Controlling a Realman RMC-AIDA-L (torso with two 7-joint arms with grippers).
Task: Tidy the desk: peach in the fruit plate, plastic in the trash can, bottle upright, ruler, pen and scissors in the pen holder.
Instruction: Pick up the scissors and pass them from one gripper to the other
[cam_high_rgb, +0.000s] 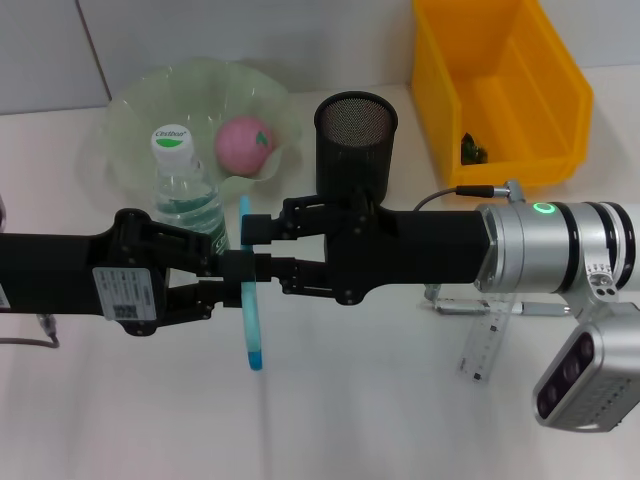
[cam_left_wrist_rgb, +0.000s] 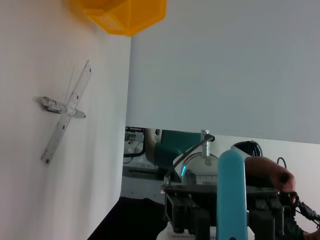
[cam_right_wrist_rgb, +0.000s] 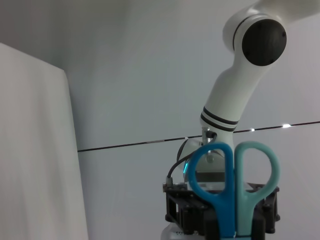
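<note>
Blue scissors (cam_high_rgb: 250, 320) hang level in mid-air over the desk's middle, handles (cam_right_wrist_rgb: 233, 170) to the front. My left gripper (cam_high_rgb: 238, 268) reaches in from the left and is shut on them behind the handles. My right gripper (cam_high_rgb: 262, 248) comes from the right, open, its fingers straddling the scissors with small gaps. The pink peach (cam_high_rgb: 245, 143) lies in the green fruit plate (cam_high_rgb: 135, 110). The bottle (cam_high_rgb: 185, 190) stands upright before the plate. The black mesh pen holder (cam_high_rgb: 355, 135) stands behind the grippers. The clear ruler (cam_high_rgb: 485, 345) and pen (cam_high_rgb: 500, 308) lie crossed under my right arm.
The yellow trash can (cam_high_rgb: 540, 110) stands at the back right with a small dark green item (cam_high_rgb: 472, 150) inside. In the left wrist view the ruler (cam_left_wrist_rgb: 67, 112) and pen (cam_left_wrist_rgb: 62, 106) lie on the white desk below the yellow can (cam_left_wrist_rgb: 120, 15).
</note>
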